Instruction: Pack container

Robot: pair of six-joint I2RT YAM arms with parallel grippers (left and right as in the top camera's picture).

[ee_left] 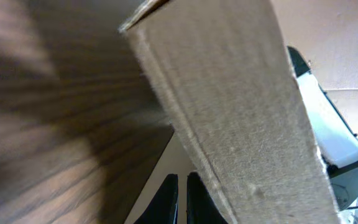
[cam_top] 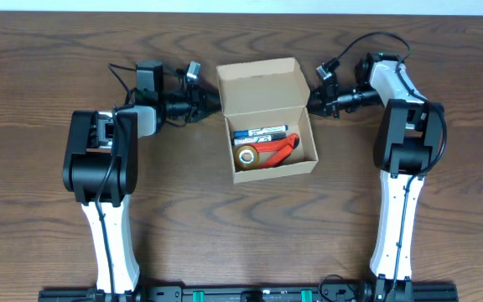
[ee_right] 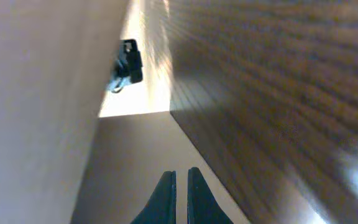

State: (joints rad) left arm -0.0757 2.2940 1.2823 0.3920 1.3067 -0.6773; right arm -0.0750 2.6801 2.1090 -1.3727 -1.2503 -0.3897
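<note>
The container (cam_top: pixel 277 173) is a tan cardboard box in the middle of the table, with its flap lid (cam_top: pixel 261 84) raised at the back. Inside lie markers (cam_top: pixel 262 132), a tape roll (cam_top: pixel 246 156) and a red-handled item (cam_top: pixel 278 148). My left gripper (cam_top: pixel 215 102) is shut and empty, its tip at the lid's left edge. In the left wrist view the shut gripper (ee_left: pixel 183 186) sits right beside the cardboard (ee_left: pixel 241 112). My right gripper (cam_top: pixel 312 101) is also shut and empty, at the lid's right edge. In the right wrist view this gripper (ee_right: pixel 181 183) lies along a tan cardboard face (ee_right: pixel 36 112).
Dark wood table (cam_top: pixel 183 218) surrounds the box. Both arm bases stand at the near edge. A pale wall strip runs along the table's far edge (cam_top: pixel 241 7). Cables loop behind each wrist.
</note>
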